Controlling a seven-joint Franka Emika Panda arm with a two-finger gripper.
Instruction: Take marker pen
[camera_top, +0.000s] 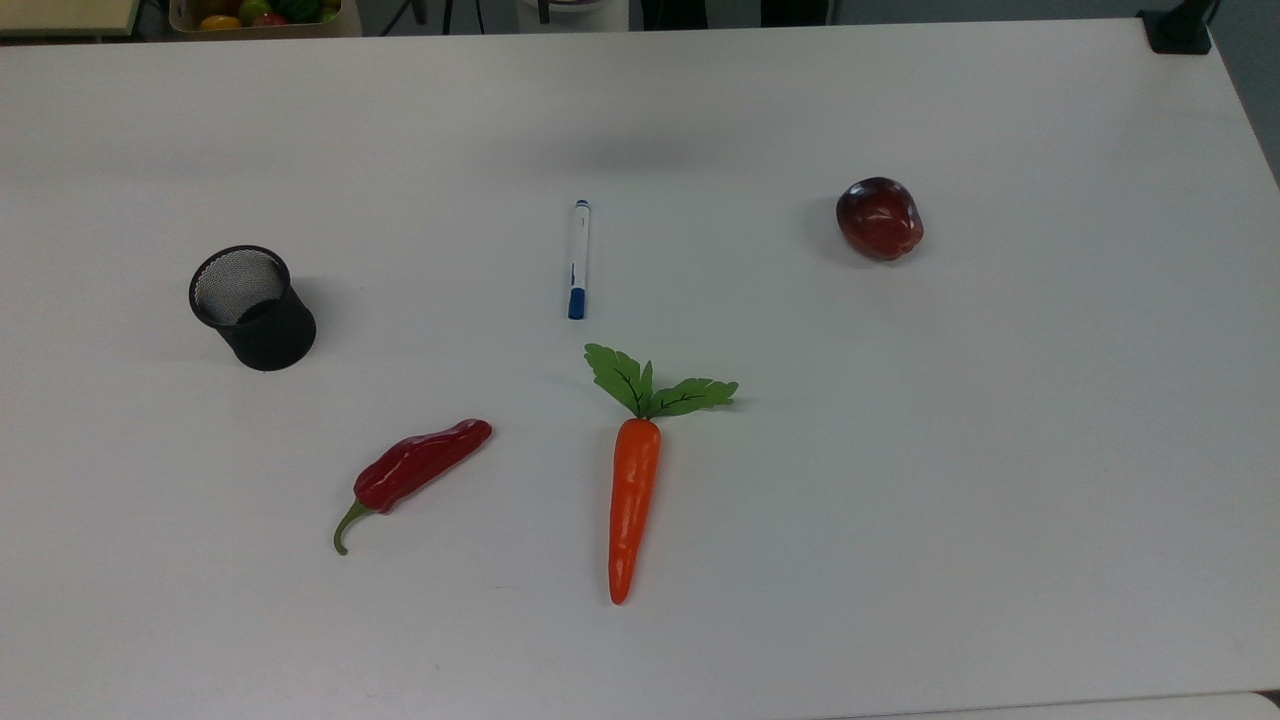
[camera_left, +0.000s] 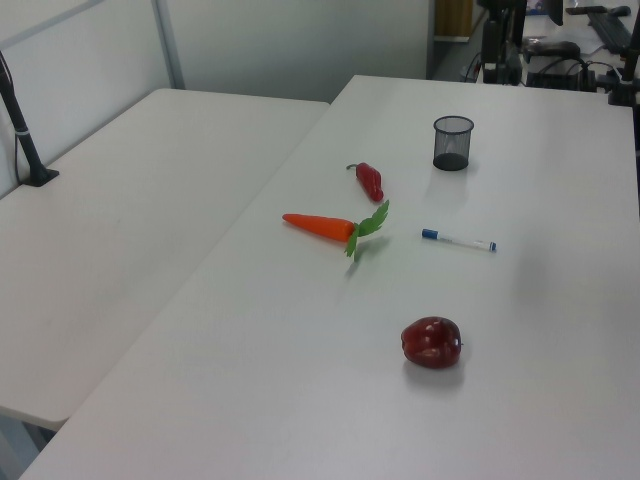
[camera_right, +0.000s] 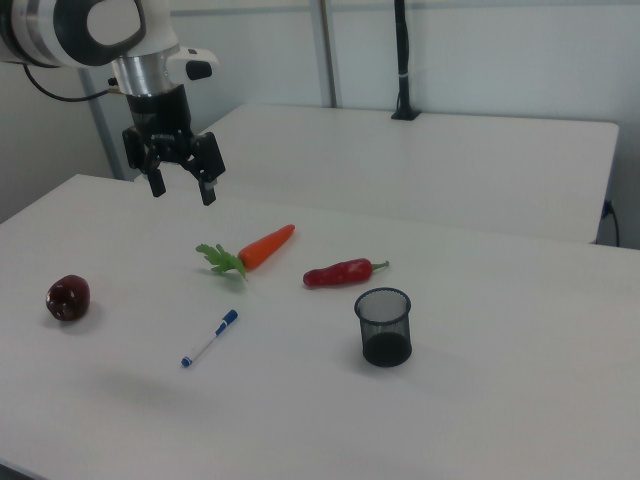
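While the end effector (camera_right: 182, 186) hung released above the bench (camera_top: 1000, 450), pen (camera_top: 578, 259) lay unobstructed, carrot (camera_top: 632, 500) near, cup (camera_top: 252, 308) and apple (camera_top: 879, 219) well apart.

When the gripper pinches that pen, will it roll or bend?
The pen looks like a slim round barrel lying flat on the table, so a nudge may roll it. It probably stays stiff and light. The open gripper hangs well above.

We find no text, brand, number or sign that we can read anywhere in these views. The marker pen (camera_top: 578, 259) carries a small dark mark on its white barrel in the top view, but we cannot make it out as letters.
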